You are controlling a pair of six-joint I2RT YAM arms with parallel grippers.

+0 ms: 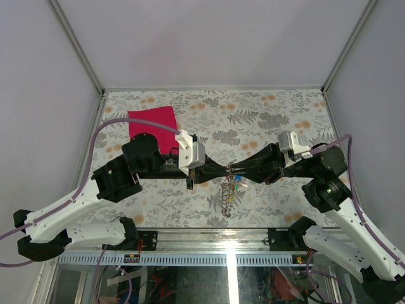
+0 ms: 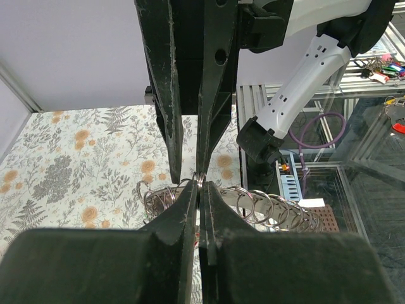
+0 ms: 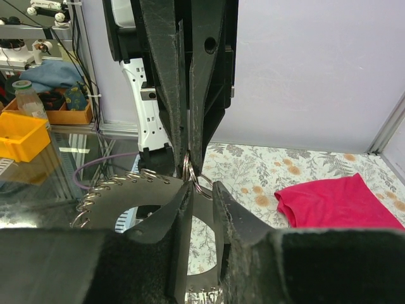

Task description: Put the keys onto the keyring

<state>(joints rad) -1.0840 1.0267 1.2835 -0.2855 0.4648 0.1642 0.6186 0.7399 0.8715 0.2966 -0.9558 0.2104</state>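
Observation:
The keyring point(image 1: 228, 195) is a grey metal band edged with many small wire loops, hanging below the spot where both grippers meet above the table's middle. My left gripper point(image 2: 200, 184) is shut on one of its edge loops; the band point(image 2: 272, 212) spreads out to both sides behind the fingers. My right gripper point(image 3: 202, 185) faces it tip to tip, jaws a little apart, with a thin loop of the keyring point(image 3: 136, 196) lying between the tips. Small keys point(image 1: 238, 182) with green and blue heads lie on the table far below the right gripper point(image 1: 235, 170). The left gripper point(image 1: 223, 170) is at the same height.
A magenta cloth point(image 1: 152, 122) lies on the floral table at the back left, also seen as the cloth point(image 3: 342, 202) in the right wrist view. Grey walls close in the table on three sides. A metal rail point(image 1: 209, 237) runs along the near edge.

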